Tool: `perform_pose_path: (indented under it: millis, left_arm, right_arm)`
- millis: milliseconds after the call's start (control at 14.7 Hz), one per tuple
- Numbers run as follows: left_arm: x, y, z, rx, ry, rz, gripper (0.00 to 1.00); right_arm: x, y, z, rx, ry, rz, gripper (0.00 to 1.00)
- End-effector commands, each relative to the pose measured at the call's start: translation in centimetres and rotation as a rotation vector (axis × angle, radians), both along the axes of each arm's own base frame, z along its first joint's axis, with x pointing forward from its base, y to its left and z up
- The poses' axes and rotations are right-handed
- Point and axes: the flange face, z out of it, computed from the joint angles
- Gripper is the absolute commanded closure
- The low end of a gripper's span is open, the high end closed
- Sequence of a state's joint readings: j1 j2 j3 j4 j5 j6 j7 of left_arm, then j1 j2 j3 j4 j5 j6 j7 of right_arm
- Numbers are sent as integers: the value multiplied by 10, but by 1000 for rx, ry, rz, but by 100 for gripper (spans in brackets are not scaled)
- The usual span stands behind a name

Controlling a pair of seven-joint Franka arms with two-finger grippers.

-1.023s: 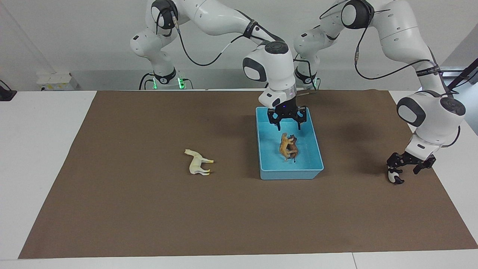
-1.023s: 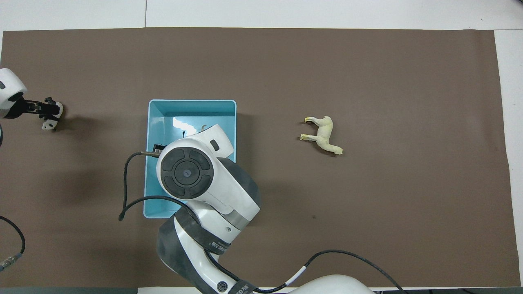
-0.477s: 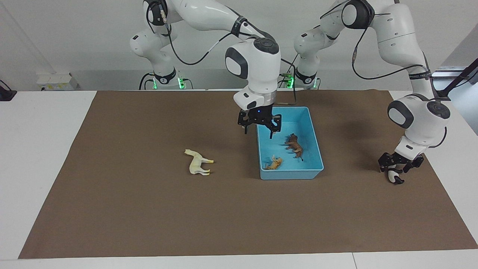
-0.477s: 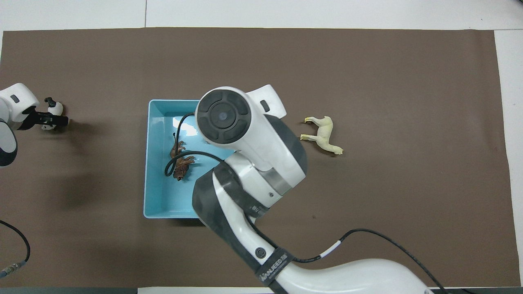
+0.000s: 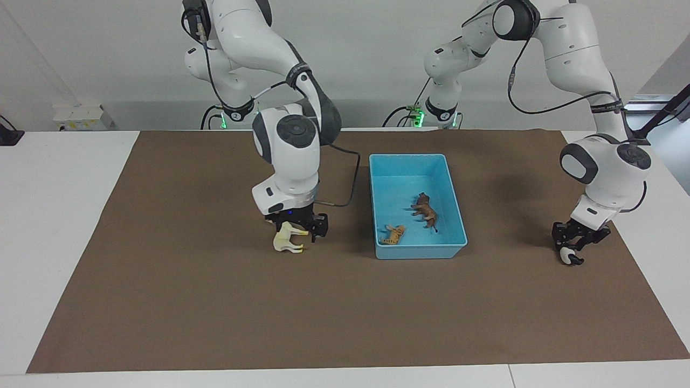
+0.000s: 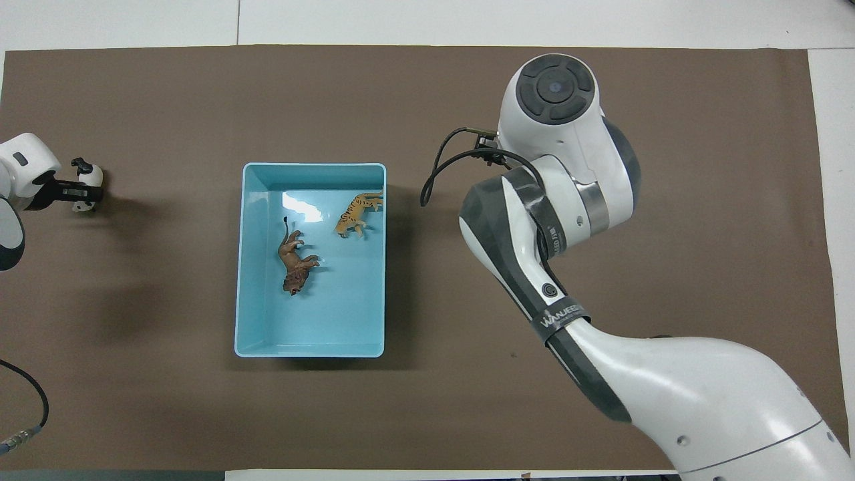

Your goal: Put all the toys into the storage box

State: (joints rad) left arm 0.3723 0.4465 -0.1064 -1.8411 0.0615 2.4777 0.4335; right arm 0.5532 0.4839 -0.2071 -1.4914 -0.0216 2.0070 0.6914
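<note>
The light-blue storage box (image 5: 455,213) (image 6: 310,167) stands mid-table. In it lie the orange striped tiger (image 5: 394,234) (image 6: 359,212) and the brown animal (image 5: 426,210) (image 6: 295,260). The cream-white horse (image 5: 288,241) lies on the mat toward the right arm's end. My right gripper (image 5: 296,233) is open and still well above it. The overhead view hides the horse under the arm. The black-and-white panda (image 5: 567,256) (image 6: 87,178) lies at the left arm's end. My left gripper (image 5: 579,240) (image 6: 73,194) is right at it.
A brown mat (image 5: 215,312) covers most of the white table (image 5: 59,215). The right arm's wrist cable (image 5: 347,183) hangs between the horse and the box. The box stands between the two grippers.
My right gripper has left the box, where the tiger now lies apart from the brown animal, and has moved across toward the horse. My left gripper has shifted slightly at the panda.
</note>
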Motion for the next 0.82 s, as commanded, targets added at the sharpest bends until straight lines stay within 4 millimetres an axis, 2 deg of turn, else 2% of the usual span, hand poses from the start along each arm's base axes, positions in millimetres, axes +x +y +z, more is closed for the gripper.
perform_pose_path:
  millis: [0,68,205,273,409,545,682,750]
  left_arm:
    - [20,-11,40,-2,29,27,100]
    - [28,-24,54,-12,42,56,100]
    - [35,-70,79,-37,78,136,100]
    - [33,-96,100,-52,75,201,100]
    - [22,-158,131,-72,100,276,100]
    - [5,-216,149,-72,140,354,100]
    - [-19,-302,164,-73,149,424,100]
    - [-33,-336,171,-68,160,453,100]
  right_arm:
    - [-37,-21,-39,29,-21,71,0]
    - [-43,-31,-54,27,-17,111,0]
    - [-51,-41,-69,18,5,188,0]
    - [-54,-43,-73,15,16,210,0]
    - [-57,-52,-77,11,29,253,0]
    - [-60,-50,-80,10,31,267,0]
    - [-62,-53,-85,14,17,267,0]
    - [-64,-51,-91,16,7,273,0]
